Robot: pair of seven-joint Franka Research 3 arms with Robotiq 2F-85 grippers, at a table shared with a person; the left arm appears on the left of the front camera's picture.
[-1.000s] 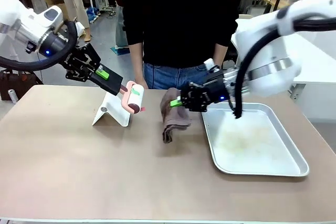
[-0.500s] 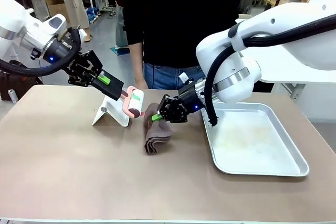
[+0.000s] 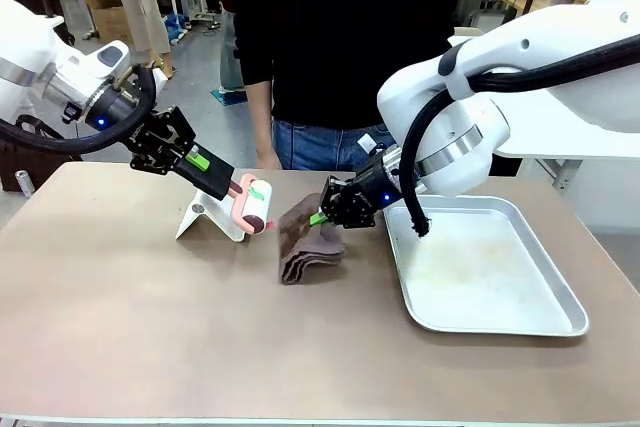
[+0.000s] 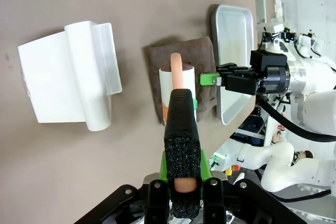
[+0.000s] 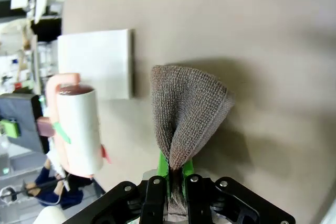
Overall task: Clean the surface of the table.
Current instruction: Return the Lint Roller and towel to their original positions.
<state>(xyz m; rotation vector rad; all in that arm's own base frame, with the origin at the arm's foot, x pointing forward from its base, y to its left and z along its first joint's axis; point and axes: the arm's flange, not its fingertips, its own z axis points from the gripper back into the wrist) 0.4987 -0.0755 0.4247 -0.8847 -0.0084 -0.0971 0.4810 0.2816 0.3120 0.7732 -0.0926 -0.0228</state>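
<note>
The brown cloth (image 3: 310, 245) is being pinched shut in the right pincer (image 3: 322, 216) and dragged over the tan desk (image 3: 150, 317), now bunched nearer the silver tray (image 3: 500, 319) than half a second ago. The lint roller (image 3: 256, 201) is being gripped by its handle in the closed left pincer (image 3: 222, 185), lowered slightly, just beside the white stand (image 3: 205, 217). A person (image 3: 340, 47) is standing at the desk's far side.

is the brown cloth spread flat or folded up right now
Folded. The brown textured cloth shows stacked layers at its lower edge on the tan table, and the right gripper pinches its bunched top.
</note>
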